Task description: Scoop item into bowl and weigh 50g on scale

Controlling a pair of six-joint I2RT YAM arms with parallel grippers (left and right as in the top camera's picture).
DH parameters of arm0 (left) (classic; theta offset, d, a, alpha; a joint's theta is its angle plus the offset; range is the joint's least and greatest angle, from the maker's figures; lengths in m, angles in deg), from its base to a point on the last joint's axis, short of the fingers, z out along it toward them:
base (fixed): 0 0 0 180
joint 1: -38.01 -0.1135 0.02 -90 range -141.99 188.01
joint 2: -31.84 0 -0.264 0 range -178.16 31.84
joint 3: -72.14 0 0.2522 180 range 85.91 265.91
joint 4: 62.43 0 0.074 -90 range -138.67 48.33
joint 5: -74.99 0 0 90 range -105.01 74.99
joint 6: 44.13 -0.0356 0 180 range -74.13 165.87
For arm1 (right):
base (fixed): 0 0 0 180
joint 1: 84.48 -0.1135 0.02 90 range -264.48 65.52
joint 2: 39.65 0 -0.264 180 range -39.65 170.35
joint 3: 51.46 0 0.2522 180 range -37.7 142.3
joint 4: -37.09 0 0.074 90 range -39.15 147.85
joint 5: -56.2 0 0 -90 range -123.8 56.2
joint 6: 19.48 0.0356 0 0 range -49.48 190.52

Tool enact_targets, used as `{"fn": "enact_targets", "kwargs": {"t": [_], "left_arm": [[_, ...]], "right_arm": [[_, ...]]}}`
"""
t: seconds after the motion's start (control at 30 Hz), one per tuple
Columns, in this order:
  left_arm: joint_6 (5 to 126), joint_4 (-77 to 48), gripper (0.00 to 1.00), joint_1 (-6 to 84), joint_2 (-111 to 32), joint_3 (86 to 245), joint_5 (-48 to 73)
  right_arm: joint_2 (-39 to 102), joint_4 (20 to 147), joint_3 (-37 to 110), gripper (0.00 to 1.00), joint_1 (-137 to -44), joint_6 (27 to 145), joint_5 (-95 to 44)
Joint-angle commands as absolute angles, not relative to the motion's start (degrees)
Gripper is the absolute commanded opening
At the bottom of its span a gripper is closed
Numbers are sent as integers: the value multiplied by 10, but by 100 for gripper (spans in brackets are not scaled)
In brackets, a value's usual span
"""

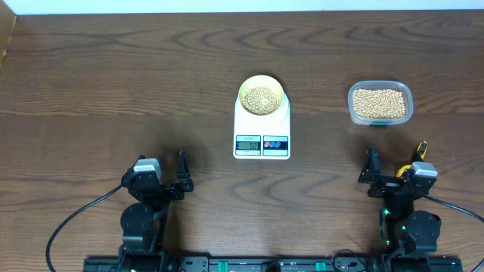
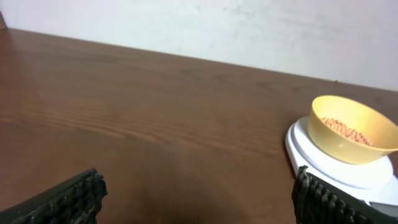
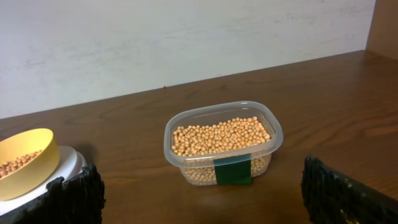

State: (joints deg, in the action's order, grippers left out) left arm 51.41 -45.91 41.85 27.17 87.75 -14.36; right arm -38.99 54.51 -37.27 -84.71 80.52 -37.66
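The pale yellow bowl (image 1: 262, 97) stands on the white scale (image 1: 261, 143) at the table's middle, with a layer of beige beans (image 1: 262, 99) in it. The scale's display is lit, its digits too small to read. The bowl (image 2: 348, 140) and scale (image 2: 308, 149) show at the right of the left wrist view, and the bowl (image 3: 25, 165) at the left of the right wrist view. My left gripper (image 1: 160, 165) (image 2: 199, 199) is open and empty, near the front left. My right gripper (image 1: 395, 160) (image 3: 208, 196) is open and empty, in front of the tub.
A clear plastic tub (image 1: 380, 103) (image 3: 224, 140) full of beans, with a green label, stands at the right of the scale. A yellow object (image 1: 420, 148) lies beside the right arm, partly hidden. A pale wall runs behind the table's far edge.
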Motion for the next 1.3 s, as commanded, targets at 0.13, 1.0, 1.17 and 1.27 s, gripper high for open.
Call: {"fn": "enact_targets", "kwargs": {"t": [0.13, 1.0, 1.17, 1.27], "left_arm": [[504, -447, 98, 415, 318, 862, -157], [504, -447, 98, 424, 318, 861, -157], [504, -447, 98, 424, 318, 861, -157], [505, -447, 98, 424, 318, 861, -157]], "right_arm": [[-394, 546, -374, 99, -846, 799, -377], [-394, 546, -374, 99, -846, 799, -377], [-394, 546, -374, 99, -846, 799, -377], [-394, 546, -374, 99, -846, 799, -377]]}}
